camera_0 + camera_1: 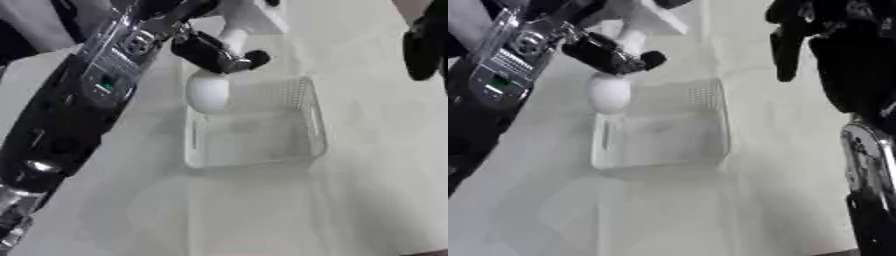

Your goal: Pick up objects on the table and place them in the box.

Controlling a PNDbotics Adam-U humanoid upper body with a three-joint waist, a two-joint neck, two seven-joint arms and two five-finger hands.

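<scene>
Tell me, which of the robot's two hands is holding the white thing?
The left hand, curled around the white object above the box. The right hand holds nothing.

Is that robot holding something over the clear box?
Yes: its left hand grips a white round-ended object by the neck, above the box's far-left corner.

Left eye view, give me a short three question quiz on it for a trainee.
1. True or false: the left robot hand holds a white round-ended object.
2. Where is the object relative to the box? A) over its far left corner B) on the table right of it
3. Which robot hand hangs idle, upper right?

Key: 1 true; 2 A; 3 right.
</scene>
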